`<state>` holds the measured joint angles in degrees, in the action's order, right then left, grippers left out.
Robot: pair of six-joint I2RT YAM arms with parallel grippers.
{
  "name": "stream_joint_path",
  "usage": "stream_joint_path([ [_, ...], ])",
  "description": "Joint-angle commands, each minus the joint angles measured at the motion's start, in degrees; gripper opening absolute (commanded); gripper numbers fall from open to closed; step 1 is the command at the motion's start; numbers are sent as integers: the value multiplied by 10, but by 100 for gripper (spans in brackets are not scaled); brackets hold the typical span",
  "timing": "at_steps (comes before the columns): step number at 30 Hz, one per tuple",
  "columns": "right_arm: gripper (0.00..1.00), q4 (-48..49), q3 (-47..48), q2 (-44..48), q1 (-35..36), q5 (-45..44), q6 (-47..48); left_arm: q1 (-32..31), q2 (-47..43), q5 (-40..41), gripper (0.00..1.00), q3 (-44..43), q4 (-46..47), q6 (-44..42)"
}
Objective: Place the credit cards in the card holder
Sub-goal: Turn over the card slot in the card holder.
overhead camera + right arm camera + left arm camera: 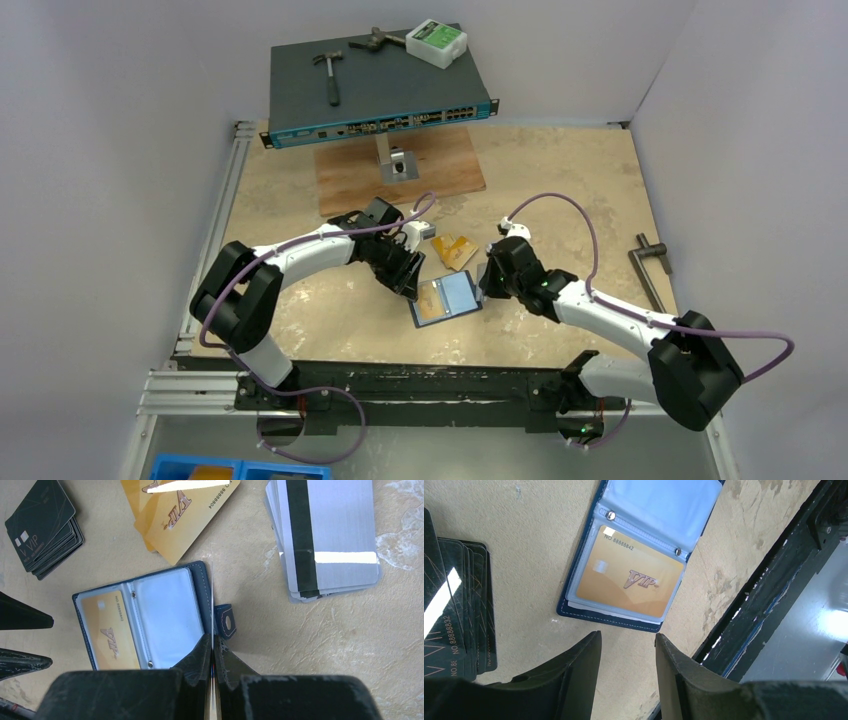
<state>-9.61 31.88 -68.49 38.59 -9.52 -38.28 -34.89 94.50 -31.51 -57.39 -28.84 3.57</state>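
Card holder [462, 291] lies open flat on counter [330, 330], navy cover down, pale-blue clear pockets facing you. Gold VIP card [629, 580] sits face up in left pocket; right pocket shows only clear plastic. Snap tab [227, 622] sticks out at holder's 3 o'clock. In right wrist view: black card stack [45, 527], fanned, at holder's 10 o'clock, apart from it; loose gold cards [182, 505], overlapped, at 12 o'clock, just beside cover; silver-grey stack [327, 535], dark stripe up, at 2 o'clock.
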Motion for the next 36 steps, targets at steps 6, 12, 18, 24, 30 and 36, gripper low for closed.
stream_joint_path([
  [6, 0, 27, 9, 6, -2, 8, 2, -1, -4, -11, 43, -13, 3, -10],
  [12, 0, 37, -2, 27, -2, 22, -1, 0, -1, -9, 43, -15, 3, -11],
  [18, 0, 49, -19, 39, -3, 29, -19, -1, -1, -8, 43, -17, 2, -12],
  [24, 0, 71, -27, 67, -2, 56, -24, 0, -2, -4, 43, -16, 3, -15],
  [30, 0, 81, -23, 73, -2, 73, -24, 6, 1, -6, 42, -19, 2, -13],
  [36, 0, 42, -11, 70, -2, 44, -5, 9, -3, -5, 43, -19, 0, -15],
])
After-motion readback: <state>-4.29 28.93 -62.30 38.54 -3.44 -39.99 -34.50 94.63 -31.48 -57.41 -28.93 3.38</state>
